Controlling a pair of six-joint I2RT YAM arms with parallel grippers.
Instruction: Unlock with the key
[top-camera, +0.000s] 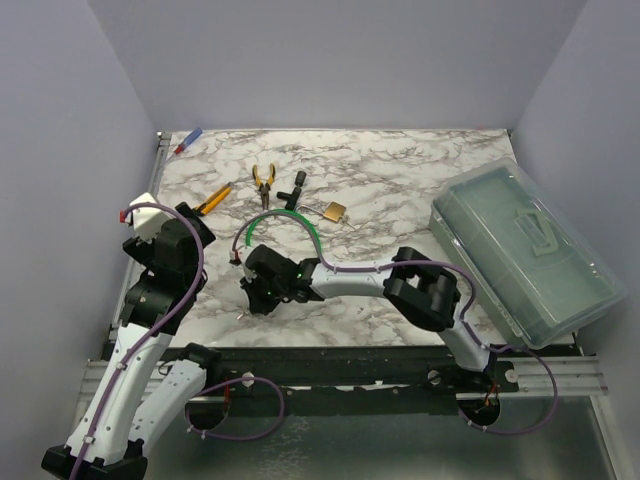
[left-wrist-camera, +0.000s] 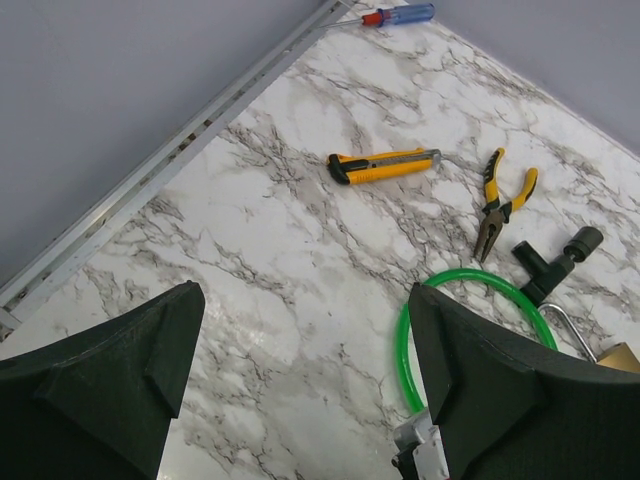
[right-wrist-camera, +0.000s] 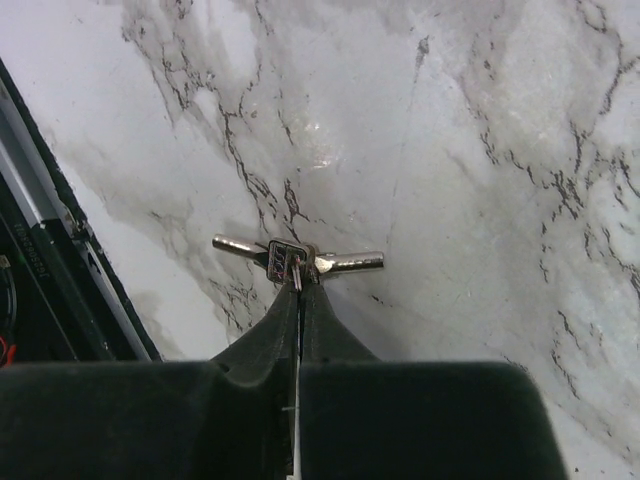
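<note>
From above, the brass padlock (top-camera: 335, 211) lies on the marble table (top-camera: 420, 170). A green cable loop (top-camera: 300, 222) curves just to its near-left, and a black clamp-like tool (top-camera: 293, 190) sits to its left. Yellow-handled pliers (top-camera: 263, 180) and a yellow utility knife (top-camera: 212, 201) lie farther left. A clear plastic toolbox (top-camera: 525, 255) sits well to the padlock's right. The right gripper (top-camera: 255, 297) reaches across to a spot left of the padlock and nearer the arm bases, on the far side of the cable loop from it. Its jaws cannot be read from this height.

In the left wrist view, the left gripper (left-wrist-camera: 305, 340) is spread wide with nothing between its fingers, hovering over bare marble. Only the padlock's corner and shackle show, at the right edge behind the green loop.

In the right wrist view, the fingers are pressed together and pinch the keys (right-wrist-camera: 297, 262) at the ring, with one key splaying left and another right. They sit low over the marble; whether they are lifted clear of it I cannot tell.

The grip looks like the weak point. Held at the ring, the keys are free to swing, so a blade may hang at any angle and miss the keyway, or the bunch may slip out. The padlock is loose and unheld, so pushing a key at it would likely just shove it along. The cable loop lies between the keys and the lock and could snag. The keyhole's facing is not visible.
</note>
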